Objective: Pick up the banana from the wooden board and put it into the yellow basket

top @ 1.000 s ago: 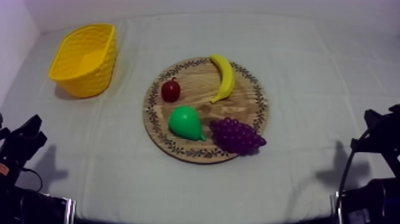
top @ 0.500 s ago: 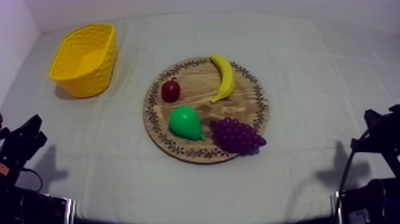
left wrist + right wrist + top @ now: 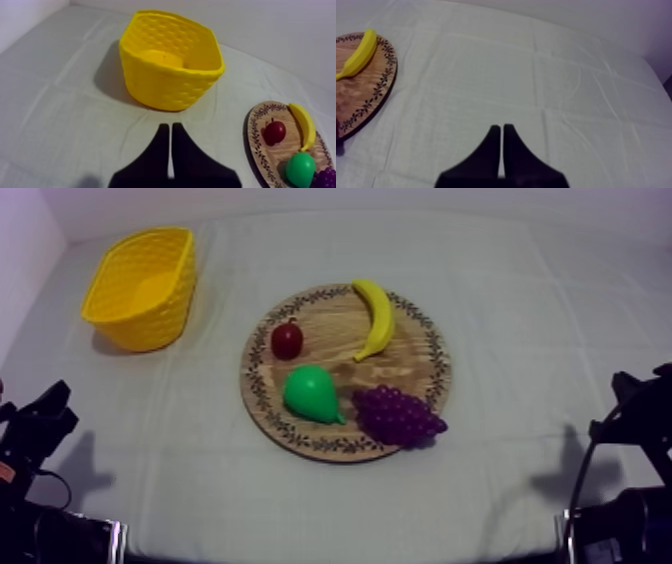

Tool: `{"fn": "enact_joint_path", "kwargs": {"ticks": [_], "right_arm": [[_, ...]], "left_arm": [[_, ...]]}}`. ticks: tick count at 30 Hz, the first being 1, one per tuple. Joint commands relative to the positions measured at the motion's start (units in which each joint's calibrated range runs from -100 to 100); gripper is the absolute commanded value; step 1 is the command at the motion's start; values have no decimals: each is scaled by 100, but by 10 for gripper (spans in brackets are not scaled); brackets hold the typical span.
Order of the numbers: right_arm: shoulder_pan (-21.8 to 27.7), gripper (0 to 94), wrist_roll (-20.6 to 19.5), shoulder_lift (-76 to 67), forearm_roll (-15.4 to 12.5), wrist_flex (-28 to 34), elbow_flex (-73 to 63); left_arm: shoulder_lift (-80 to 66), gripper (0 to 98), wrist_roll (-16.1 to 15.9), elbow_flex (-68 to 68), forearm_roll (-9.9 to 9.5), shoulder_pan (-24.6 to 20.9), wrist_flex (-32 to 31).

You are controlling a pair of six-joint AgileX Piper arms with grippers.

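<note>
Nothing has shifted: left pincer (image 3: 167,125) and right pincer (image 3: 501,126) sit narrow, empty. The banana (image 3: 377,318) lies well ahead of both (untouched on the board (image 3: 405,360)). Picking hasn't begun.

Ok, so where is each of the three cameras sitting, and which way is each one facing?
Top view: overhead, looking down at a slant on the board and the basket; the left arm and right arm show at its lower corners.
Left wrist view: rides the left arm, faces the basket past the shut left pincer.
Right wrist view: rides the right arm, faces the cloth and the board's edge past the shut right pincer.
Shared: both wrist views catch the banana on the board.
</note>
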Motion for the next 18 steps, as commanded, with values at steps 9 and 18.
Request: {"fn": "enact_joint_path", "kwargs": {"ticks": [9,18], "right_arm": [[0,3,-1,-2,1,-1,-3],[0,3,-1,-2,1,-1,-3]], "left_arm": [[-2,1,65,3,2,2,3],[-2,1,114,3,2,2,3]]}}
